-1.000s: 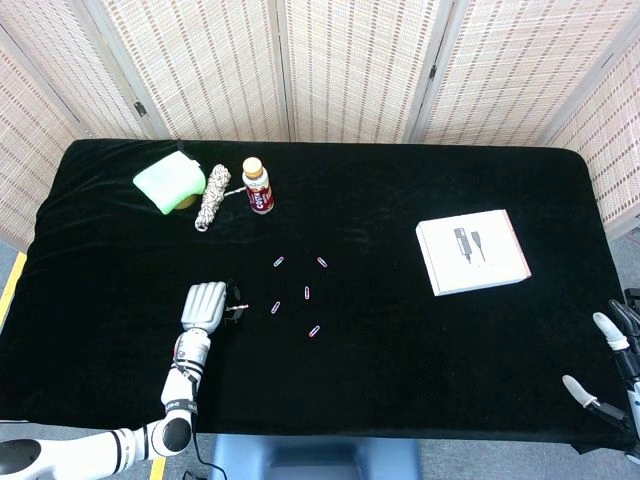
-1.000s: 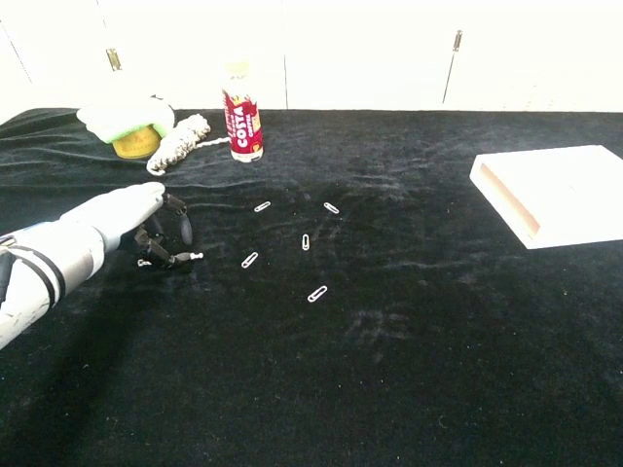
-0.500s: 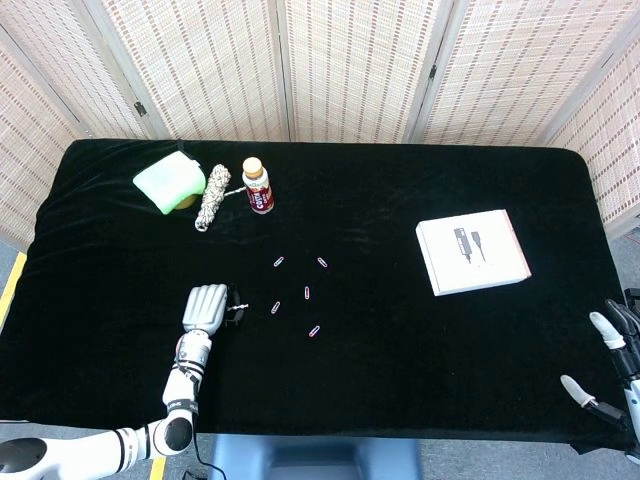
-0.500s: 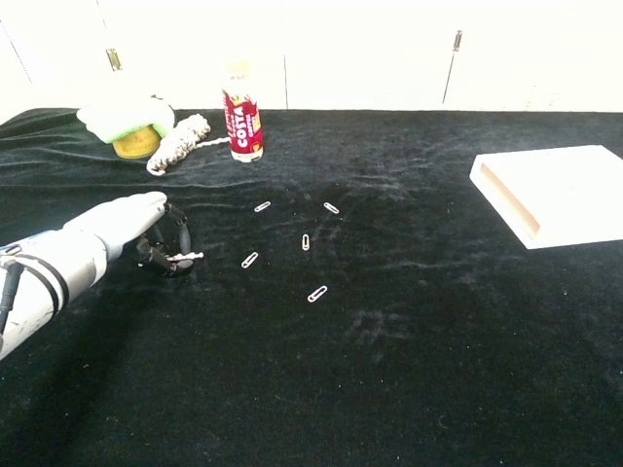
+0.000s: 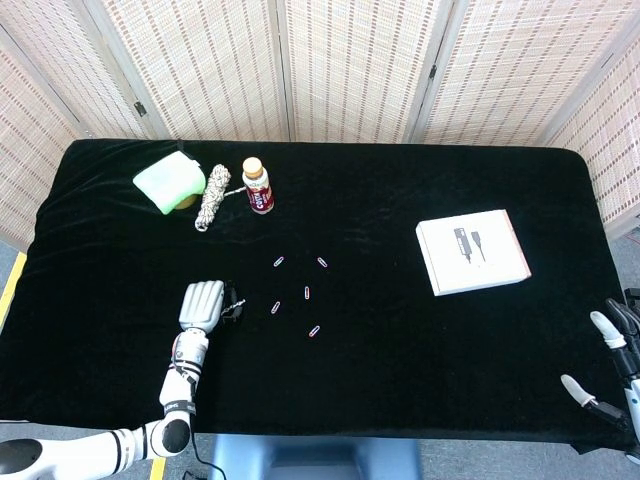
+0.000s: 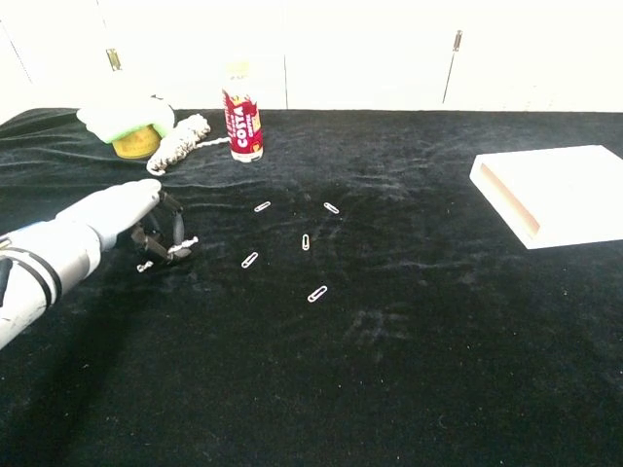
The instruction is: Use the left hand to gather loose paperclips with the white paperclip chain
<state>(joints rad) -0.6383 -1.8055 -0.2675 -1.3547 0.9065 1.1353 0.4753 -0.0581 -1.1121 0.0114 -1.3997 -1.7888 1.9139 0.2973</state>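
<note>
Barely visible, white paperclip chain (image 6: 165, 255) between left hand (image 6: 136, 219) fingers (image 6: 173, 226).

R hand (image 5: 612, 362) cut off by frame edge.

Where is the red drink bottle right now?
The red bottle stands upright at the far left of the black table, just right of the speckled roll.

You had a black cloth (image 5: 400, 200), a red-labelled bottle (image 5: 258, 187), a pale green lid (image 5: 170, 180), a white box (image 5: 472, 251), a speckled rope (image 5: 212, 196) and silvery clips (image 6: 317, 293).
</note>
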